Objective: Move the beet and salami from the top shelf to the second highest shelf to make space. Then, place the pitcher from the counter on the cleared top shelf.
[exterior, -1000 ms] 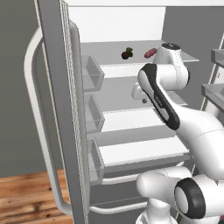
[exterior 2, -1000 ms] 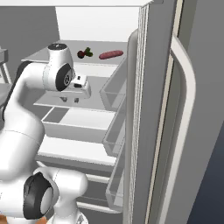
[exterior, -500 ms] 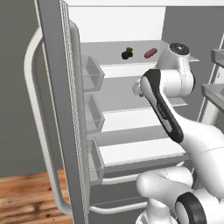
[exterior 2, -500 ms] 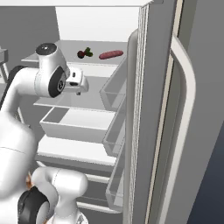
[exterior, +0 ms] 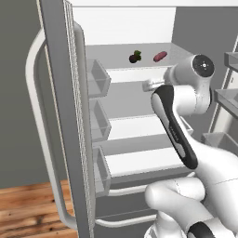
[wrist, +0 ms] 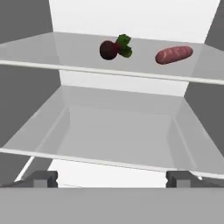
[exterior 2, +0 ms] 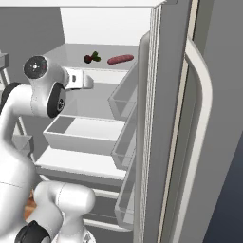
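Looking from the left base view, the beet (exterior: 134, 57) and salami (exterior: 160, 56) lie on the top shelf (exterior: 116, 50), above and beyond the pincer (exterior: 148, 85); the right base view agrees. From the hand view, the pincer (wrist: 112, 178) stands wide and empty, both foods up ahead, so nothing is moved yet.

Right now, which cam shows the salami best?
Hand view: the salami is largest and unobstructed on the top shelf, right of the beet. Both base views show it small and distant.
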You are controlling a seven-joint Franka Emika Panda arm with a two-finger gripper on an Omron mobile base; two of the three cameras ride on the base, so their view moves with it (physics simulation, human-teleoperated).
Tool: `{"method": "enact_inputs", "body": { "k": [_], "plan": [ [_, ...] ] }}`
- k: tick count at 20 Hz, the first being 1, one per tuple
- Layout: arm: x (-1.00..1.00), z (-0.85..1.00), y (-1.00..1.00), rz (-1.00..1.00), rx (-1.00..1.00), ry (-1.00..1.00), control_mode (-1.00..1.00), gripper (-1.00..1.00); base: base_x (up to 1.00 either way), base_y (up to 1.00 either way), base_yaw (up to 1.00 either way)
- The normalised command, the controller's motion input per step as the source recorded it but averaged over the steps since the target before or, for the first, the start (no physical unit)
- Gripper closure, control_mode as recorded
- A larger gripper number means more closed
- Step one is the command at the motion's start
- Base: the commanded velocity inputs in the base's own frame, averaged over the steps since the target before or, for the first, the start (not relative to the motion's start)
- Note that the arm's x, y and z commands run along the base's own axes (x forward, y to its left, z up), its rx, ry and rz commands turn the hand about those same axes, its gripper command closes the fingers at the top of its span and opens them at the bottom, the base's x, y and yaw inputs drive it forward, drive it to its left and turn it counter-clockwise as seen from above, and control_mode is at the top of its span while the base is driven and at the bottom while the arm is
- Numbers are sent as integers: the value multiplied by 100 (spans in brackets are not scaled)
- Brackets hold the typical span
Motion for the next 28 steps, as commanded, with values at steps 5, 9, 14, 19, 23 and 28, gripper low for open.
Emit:
{"method": "enact_inputs", "body": {
  "k": [5, 9, 14, 19, 23, 28],
  "plan": [
    [15, 53, 1, -3, 2, -19, -100, -100, 0, 0, 0],
    [29, 31, 2, -6, 8, -9, -100, -100, 0, 0, 0],
    [45, 2, 7, -6, 12, 0, -100, -100, 0, 0, 0],
    [46, 0, 26, -2, 8, 3, -100, -100, 0, 0, 0],
    [41, 14, 33, 0, 0, 8, -100, -100, 0, 0, 0],
    [38, 22, 13, 0, 0, 10, -100, -100, 0, 0, 0]
  ]
}}
